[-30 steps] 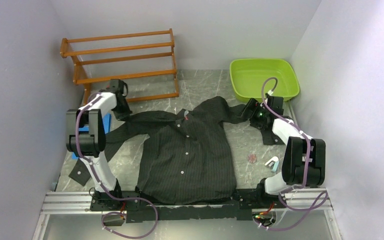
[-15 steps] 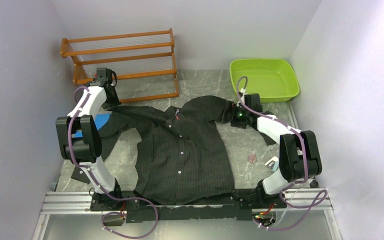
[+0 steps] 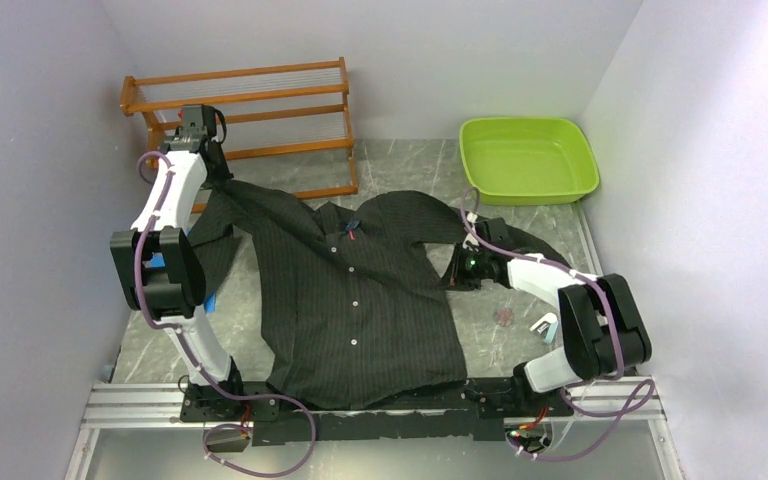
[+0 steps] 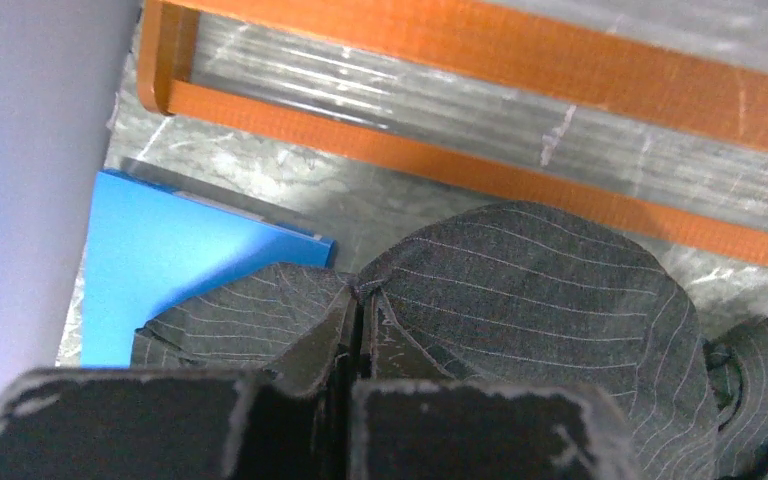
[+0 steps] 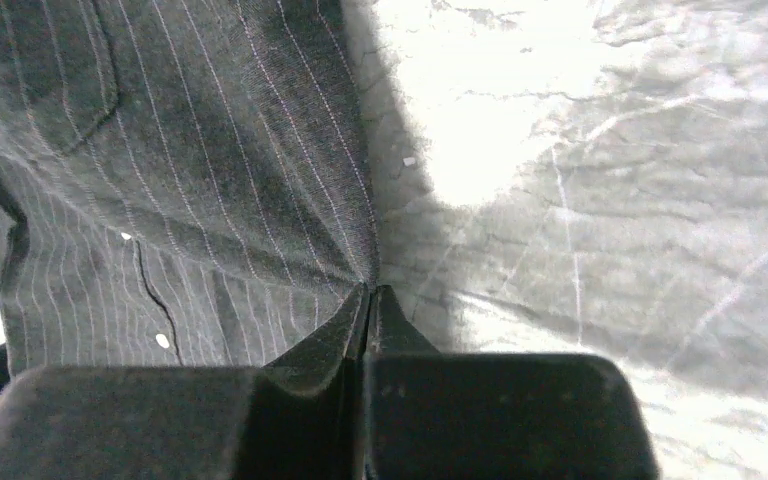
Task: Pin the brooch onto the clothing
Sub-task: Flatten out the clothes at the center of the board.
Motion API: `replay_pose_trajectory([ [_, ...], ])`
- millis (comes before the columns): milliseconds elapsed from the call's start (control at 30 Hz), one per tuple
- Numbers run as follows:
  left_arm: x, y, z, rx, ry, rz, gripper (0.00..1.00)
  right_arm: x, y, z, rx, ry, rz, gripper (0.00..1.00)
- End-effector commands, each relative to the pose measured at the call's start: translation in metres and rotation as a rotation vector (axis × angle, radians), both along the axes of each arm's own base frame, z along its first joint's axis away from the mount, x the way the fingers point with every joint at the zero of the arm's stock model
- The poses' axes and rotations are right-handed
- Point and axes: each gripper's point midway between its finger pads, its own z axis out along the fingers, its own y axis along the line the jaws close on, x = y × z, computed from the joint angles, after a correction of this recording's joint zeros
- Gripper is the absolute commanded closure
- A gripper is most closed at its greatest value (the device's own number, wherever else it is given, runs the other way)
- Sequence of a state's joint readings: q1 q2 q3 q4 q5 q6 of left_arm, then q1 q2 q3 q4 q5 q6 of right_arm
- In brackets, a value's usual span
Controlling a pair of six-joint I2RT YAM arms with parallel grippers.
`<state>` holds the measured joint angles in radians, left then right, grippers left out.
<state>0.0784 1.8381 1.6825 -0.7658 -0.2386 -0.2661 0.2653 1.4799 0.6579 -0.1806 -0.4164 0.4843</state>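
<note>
Black pinstriped cloth fills the middle of the top view: the shirt [image 3: 360,300] lies front-up on the grey marbled table [image 3: 410,165], its collar toward the upper centre and its hem at the bottom edge by the arm bases. We see a row of small white buttons down the front and a small red mark at the collar.

The left gripper [image 3: 211,170] stands in the upper left of the top view, in front of the wooden shoe rack [image 3: 250,110]. In the left wrist view its fingers [image 4: 345,335] are pressed together on a fold of the striped fabric, and the cloth bulges out on either side of the pinch. From that hold the shirt runs down and to the right across the table. A blue flat object [image 4: 180,260] lies on the table under the cloth at the left of that view, and an orange rail of the rack crosses the top.

The right gripper [image 3: 455,273] sits at centre right, at the shirt's right edge. In the right wrist view its fingers [image 5: 345,335] are clamped on that edge, with bare table to their right.

A lime-green plastic basin [image 3: 528,158] stands in the upper right. A small pinkish object [image 3: 505,317], too small for us to identify, lies on the table right of the shirt, apart from it. Just beside it lies a small white and teal item [image 3: 544,325].
</note>
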Motion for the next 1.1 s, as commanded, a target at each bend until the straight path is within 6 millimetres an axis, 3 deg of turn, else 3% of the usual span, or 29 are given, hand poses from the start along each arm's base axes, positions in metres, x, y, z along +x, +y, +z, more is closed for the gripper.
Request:
replay_pose_trajectory([
  [0, 0.008, 0.017, 0.032, 0.07, -0.065, 0.026, 0.97, 0.004, -0.016, 0.017, -0.063, -0.054, -0.098, 1.0],
  [100, 0.01, 0.015, 0.034, 0.06, -0.077, 0.004, 0.97, -0.008, -0.029, 0.015, -0.108, -0.043, -0.136, 1.0],
  [133, 0.009, 0.015, 0.03, 0.06, -0.067, 0.003, 0.97, -0.01, -0.032, 0.017, -0.118, -0.049, -0.137, 0.94],
  [200, 0.005, 0.015, 0.023, 0.056, -0.046, 0.008, 0.97, -0.008, -0.035, 0.024, -0.137, -0.087, -0.129, 0.68],
  [300, -0.001, 0.011, 0.012, 0.034, -0.026, 0.004, 0.97, 0.013, -0.037, 0.051, -0.158, -0.201, -0.108, 0.27],
  [367, -0.005, 0.006, 0.004, 0.011, -0.012, -0.002, 0.97, 0.033, -0.032, 0.073, -0.153, -0.285, -0.083, 0.17],
  [500, -0.018, -0.003, -0.017, -0.037, 0.034, -0.016, 0.97, 0.086, -0.017, 0.102, -0.166, -0.386, -0.035, 0.14],
  [667, -0.032, -0.014, -0.038, -0.095, 0.08, -0.029, 0.97, 0.157, 0.019, 0.109, -0.199, -0.414, 0.022, 0.16],
  [767, -0.037, -0.018, -0.045, -0.112, 0.095, -0.032, 0.98, 0.187, 0.045, 0.096, -0.218, -0.397, 0.066, 0.19],
  [933, -0.043, -0.024, -0.054, -0.147, 0.114, -0.045, 0.97, 0.217, 0.085, 0.067, -0.272, -0.379, 0.138, 0.23],
  [1067, -0.044, -0.026, -0.057, -0.157, 0.119, -0.052, 0.97, 0.234, 0.095, 0.043, -0.337, -0.37, 0.129, 0.28],
])
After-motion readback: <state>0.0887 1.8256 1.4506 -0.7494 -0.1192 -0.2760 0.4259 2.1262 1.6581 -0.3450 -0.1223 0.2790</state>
